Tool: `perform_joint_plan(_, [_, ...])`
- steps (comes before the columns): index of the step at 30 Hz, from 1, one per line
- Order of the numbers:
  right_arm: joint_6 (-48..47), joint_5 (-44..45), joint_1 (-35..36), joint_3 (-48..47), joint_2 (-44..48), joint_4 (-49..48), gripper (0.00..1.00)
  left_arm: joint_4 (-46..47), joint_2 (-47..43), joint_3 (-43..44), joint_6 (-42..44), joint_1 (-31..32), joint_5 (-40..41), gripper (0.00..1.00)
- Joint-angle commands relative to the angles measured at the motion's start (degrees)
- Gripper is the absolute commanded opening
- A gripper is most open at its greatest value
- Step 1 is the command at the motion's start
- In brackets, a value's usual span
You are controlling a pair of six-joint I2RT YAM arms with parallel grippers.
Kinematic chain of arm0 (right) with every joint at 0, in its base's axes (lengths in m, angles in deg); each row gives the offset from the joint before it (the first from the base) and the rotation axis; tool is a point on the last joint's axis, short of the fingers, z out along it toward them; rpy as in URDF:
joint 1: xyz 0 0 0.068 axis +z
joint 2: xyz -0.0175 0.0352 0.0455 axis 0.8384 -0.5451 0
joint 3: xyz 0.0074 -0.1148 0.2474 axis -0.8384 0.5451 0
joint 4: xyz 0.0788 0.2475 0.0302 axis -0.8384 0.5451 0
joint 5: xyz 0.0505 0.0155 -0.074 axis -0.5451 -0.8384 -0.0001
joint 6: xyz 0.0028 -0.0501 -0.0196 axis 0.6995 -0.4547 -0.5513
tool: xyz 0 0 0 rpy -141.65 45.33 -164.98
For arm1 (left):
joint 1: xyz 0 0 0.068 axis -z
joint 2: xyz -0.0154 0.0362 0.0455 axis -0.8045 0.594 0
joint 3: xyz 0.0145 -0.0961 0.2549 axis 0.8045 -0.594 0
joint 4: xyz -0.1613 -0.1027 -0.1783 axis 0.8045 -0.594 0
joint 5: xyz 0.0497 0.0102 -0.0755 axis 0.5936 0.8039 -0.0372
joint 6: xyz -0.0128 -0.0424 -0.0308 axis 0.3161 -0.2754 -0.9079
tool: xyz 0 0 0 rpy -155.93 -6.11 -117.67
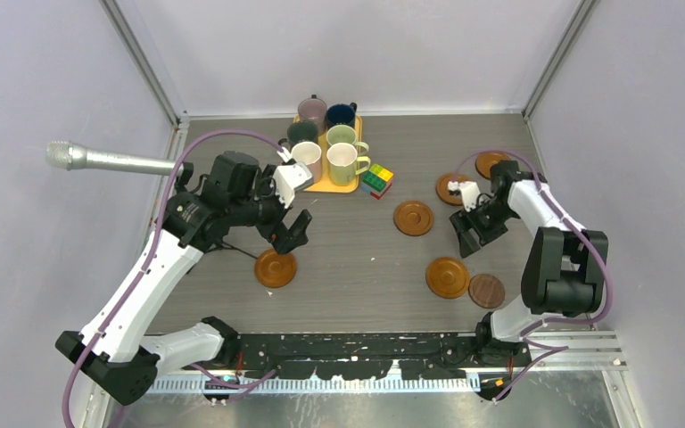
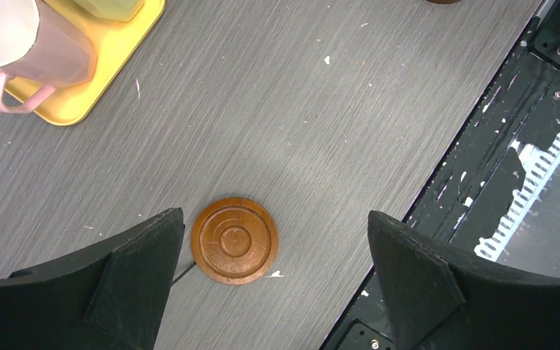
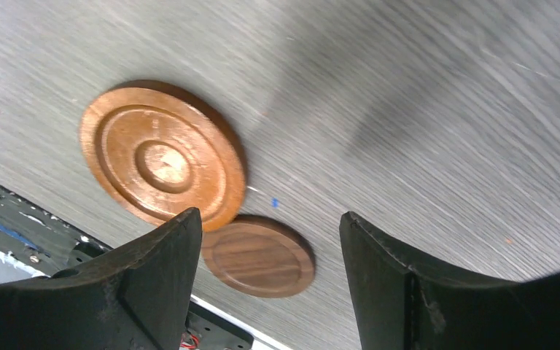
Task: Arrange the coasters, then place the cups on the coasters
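left fingers [image 2: 138, 284] wide apart over a lone coaster [image 2: 234, 240], holding still high above it. right fingers [image 3: 153, 284] apart too, empty, above two coasters [image 3: 162, 164]. cups [image 1: 343, 160] sit on the tray [image 1: 343, 185] since coasters aren't arranged

White arms [image 1: 138, 290] with black joints carry purple cables [image 1: 223, 133].

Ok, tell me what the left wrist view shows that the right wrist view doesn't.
Only left wrist: a pink mug on the yellow tray, and a lone coaster. Only right wrist: a ridged coaster beside the darker flat coaster. Both: the grey table, plus open, empty jaws on the left gripper and right gripper.
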Motion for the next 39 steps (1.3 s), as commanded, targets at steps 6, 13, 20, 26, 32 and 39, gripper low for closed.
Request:
perform_joint_plan(6, [4.5, 6.0, 9.5, 8.1, 4.2, -5.8, 0.75, 1.8, -0.6, -0.1, 0.7, 0.0, -0.5, 1.00])
perform_joint_plan(13, [6.5, 12.1, 11.5, 12.0, 3.3, -12.3, 0.73, 1.7, -0.5, -0.1, 0.8, 0.0, -0.6, 1.00])
perform_joint_plan(20, [9.3, 15.8, 8.3, 10.4, -1.4, -16.9, 0.65, 1.8, -0.5, -0.6, 1.0, 0.0, -0.3, 1.00])
perform_joint_plan(26, [1.9, 14.6, -4.0, 2.7, -7.4, -16.8, 0.54, 1.8, -0.2, -0.7, 1.0, 0.0, -0.1, 1.00])
perform_joint_plan(32, [0.6, 14.3, -12.0, -10.1, -16.7, -16.8, 0.48, 1.7, 0.6, -0.3, 1.0, -0.1, -0.3, 1.00])
perform_joint_plan(39, [0.9, 16.1, -16.5, -23.6, -27.3, -17.8, 0.45, 1.3, 1.5, 0.1, 1.1, 0.0, 0.1, 1.00])
